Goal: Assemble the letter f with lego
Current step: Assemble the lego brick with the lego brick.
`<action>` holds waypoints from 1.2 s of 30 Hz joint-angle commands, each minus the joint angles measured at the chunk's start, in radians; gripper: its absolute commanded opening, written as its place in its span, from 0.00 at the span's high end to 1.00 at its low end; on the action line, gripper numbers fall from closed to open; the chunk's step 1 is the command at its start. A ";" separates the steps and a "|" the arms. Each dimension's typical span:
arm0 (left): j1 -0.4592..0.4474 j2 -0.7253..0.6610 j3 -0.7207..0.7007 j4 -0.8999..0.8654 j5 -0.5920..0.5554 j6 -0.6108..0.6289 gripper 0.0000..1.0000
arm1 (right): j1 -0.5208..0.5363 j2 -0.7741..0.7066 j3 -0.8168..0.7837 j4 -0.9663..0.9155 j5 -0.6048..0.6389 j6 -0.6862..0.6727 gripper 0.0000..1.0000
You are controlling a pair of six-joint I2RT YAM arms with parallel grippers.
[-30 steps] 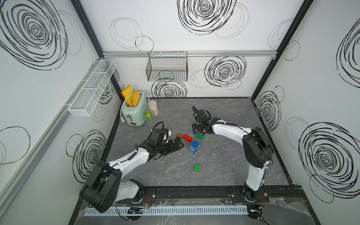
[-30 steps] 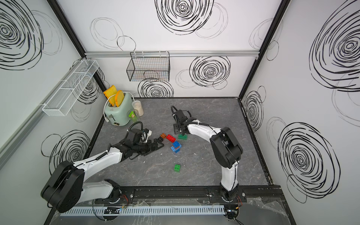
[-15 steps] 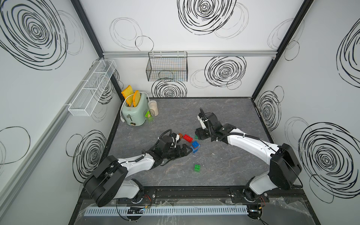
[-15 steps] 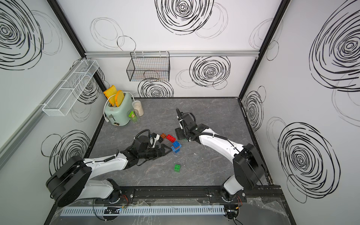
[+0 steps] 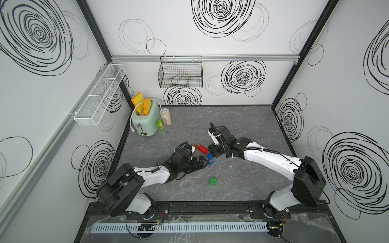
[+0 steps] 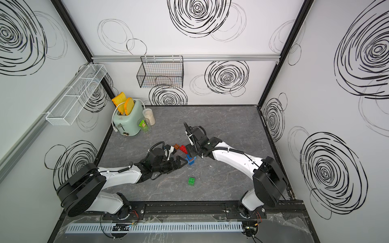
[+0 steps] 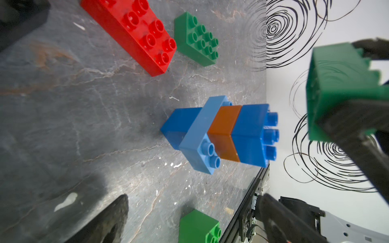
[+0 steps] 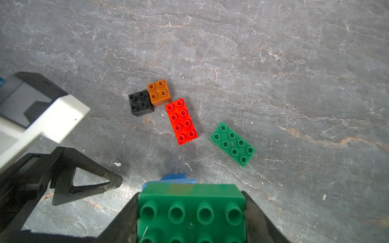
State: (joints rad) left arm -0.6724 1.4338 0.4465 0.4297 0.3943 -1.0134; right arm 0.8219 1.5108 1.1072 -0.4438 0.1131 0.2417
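A lego stack (image 7: 223,130) of blue, light blue, orange and blue bricks stands mid-table (image 5: 211,160) (image 6: 190,161). My left gripper (image 7: 195,202) (image 5: 203,163) is open and low, with the stack just ahead of its fingertips. Just above the stack, my right gripper (image 8: 191,214) (image 5: 213,152) is shut on a green oblong brick (image 8: 191,210) (image 7: 341,88). Loose on the table are a red oblong brick (image 8: 181,121) (image 5: 202,149), a flat green plate (image 8: 232,144), an orange square brick (image 8: 159,92) and a black one (image 8: 140,102).
A small green brick (image 5: 213,181) (image 6: 191,181) sits alone nearer the front edge. At the back left stand a mint toaster (image 5: 145,121) with toast, a jar (image 5: 165,116) and a glass (image 5: 162,126). Wire baskets hang on the walls.
My left gripper has slid right, up to the blue stack. The right arm has swung forward with the green brick, from the back of the brick cluster to over the stack.
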 commanded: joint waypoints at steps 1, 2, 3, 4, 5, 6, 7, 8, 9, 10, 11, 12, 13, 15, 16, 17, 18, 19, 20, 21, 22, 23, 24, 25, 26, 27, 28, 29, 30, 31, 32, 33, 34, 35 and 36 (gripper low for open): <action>-0.004 0.033 0.007 0.055 -0.024 -0.021 0.01 | 0.012 -0.031 -0.016 -0.040 0.011 -0.014 0.38; -0.004 0.042 0.010 0.059 -0.024 -0.022 0.01 | 0.014 -0.029 -0.017 -0.046 0.007 -0.014 0.38; -0.004 0.050 0.013 0.061 -0.024 -0.024 0.01 | 0.016 -0.025 -0.017 -0.051 0.002 -0.016 0.38; -0.004 0.055 0.017 0.065 -0.025 -0.025 0.01 | 0.019 -0.023 -0.016 -0.055 -0.001 -0.017 0.38; -0.004 0.060 0.019 0.066 -0.026 -0.025 0.01 | 0.023 -0.020 -0.016 -0.061 0.001 -0.018 0.38; -0.004 0.062 0.019 0.069 -0.027 -0.025 0.01 | 0.024 -0.021 -0.017 -0.066 0.003 -0.021 0.38; -0.004 0.064 0.020 0.070 -0.030 -0.025 0.01 | 0.026 -0.020 -0.016 -0.069 0.000 -0.021 0.38; -0.004 0.065 0.021 0.072 -0.031 -0.024 0.01 | 0.027 -0.024 -0.016 -0.072 -0.001 -0.021 0.38; -0.004 0.065 0.021 0.072 -0.034 -0.022 0.00 | 0.028 -0.023 -0.017 -0.076 -0.003 -0.021 0.38; -0.003 0.068 0.023 0.072 -0.034 -0.021 0.00 | 0.028 -0.025 -0.017 -0.079 -0.004 -0.021 0.38; -0.003 0.070 0.024 0.073 -0.033 -0.018 0.01 | 0.029 -0.025 -0.017 -0.080 -0.003 -0.021 0.38; -0.003 0.072 0.025 0.076 -0.032 -0.017 0.01 | 0.029 -0.025 -0.017 -0.082 0.000 -0.020 0.38; -0.003 0.075 0.026 0.077 -0.032 -0.015 0.01 | 0.029 -0.022 -0.014 -0.089 -0.001 -0.021 0.38; -0.001 0.080 0.027 0.075 -0.032 -0.013 0.00 | 0.030 -0.022 -0.013 -0.094 0.002 -0.018 0.38; 0.000 0.083 0.029 0.076 -0.032 -0.013 0.01 | 0.031 -0.023 -0.013 -0.096 0.002 -0.019 0.38; 0.003 0.084 0.029 0.078 -0.031 -0.013 0.01 | 0.031 -0.023 -0.016 -0.096 0.000 -0.018 0.38; 0.005 0.085 0.030 0.078 -0.031 -0.013 0.01 | 0.031 -0.023 -0.016 -0.097 -0.001 -0.018 0.38; 0.007 0.086 0.030 0.076 -0.031 -0.012 0.01 | 0.031 -0.023 -0.017 -0.098 -0.005 -0.017 0.38; 0.010 0.087 0.032 0.072 -0.031 -0.012 0.01 | 0.032 -0.021 -0.018 -0.099 -0.008 -0.016 0.38; 0.012 0.088 0.033 0.071 -0.030 -0.009 0.01 | 0.034 -0.020 -0.018 -0.098 -0.008 -0.015 0.38; 0.016 0.089 0.032 0.066 -0.029 -0.008 0.01 | 0.035 -0.016 -0.018 -0.098 -0.009 -0.016 0.38; 0.020 0.089 0.032 0.066 -0.027 -0.008 0.00 | 0.035 -0.012 -0.018 -0.099 -0.007 -0.016 0.38; 0.022 0.087 0.033 0.066 -0.028 -0.004 0.01 | 0.035 -0.010 -0.017 -0.099 -0.005 -0.016 0.38; 0.024 0.087 0.035 0.059 -0.030 -0.001 0.01 | 0.035 -0.006 -0.015 -0.098 -0.007 -0.016 0.38; 0.028 0.086 0.038 0.053 -0.030 0.004 0.01 | 0.036 -0.002 -0.012 -0.098 -0.010 -0.016 0.38; 0.030 0.088 0.038 0.052 -0.029 0.007 0.01 | 0.036 0.003 -0.011 -0.098 -0.011 -0.016 0.38; 0.032 0.089 0.040 0.050 -0.027 0.009 0.01 | 0.036 0.008 -0.007 -0.096 -0.014 -0.016 0.38; 0.035 0.090 0.040 0.050 -0.025 0.010 0.01 | 0.036 0.013 -0.003 -0.095 -0.014 -0.015 0.38; 0.038 0.089 0.041 0.051 -0.023 0.012 0.01 | 0.036 0.020 0.002 -0.097 -0.015 -0.014 0.38; 0.040 0.089 0.041 0.048 -0.022 0.013 0.01 | 0.036 0.027 0.007 -0.098 -0.018 -0.015 0.38; 0.042 0.088 0.044 0.045 -0.022 0.017 0.01 | 0.035 0.033 0.014 -0.102 -0.020 -0.015 0.38; 0.043 0.088 0.044 0.043 -0.020 0.019 0.01 | 0.034 0.040 0.022 -0.105 -0.021 -0.014 0.38; 0.045 0.087 0.047 0.041 -0.020 0.022 0.01 | 0.034 0.045 0.030 -0.110 -0.023 -0.015 0.38; 0.046 0.087 0.047 0.037 -0.018 0.024 0.01 | 0.034 0.051 0.036 -0.114 -0.025 -0.016 0.38; 0.048 0.088 0.048 0.036 -0.017 0.024 0.01 | 0.032 0.053 0.043 -0.118 -0.024 -0.016 0.38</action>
State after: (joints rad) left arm -0.6338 1.5124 0.4694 0.4599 0.3790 -1.0046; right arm 0.8490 1.5410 1.1168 -0.5224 0.0982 0.2352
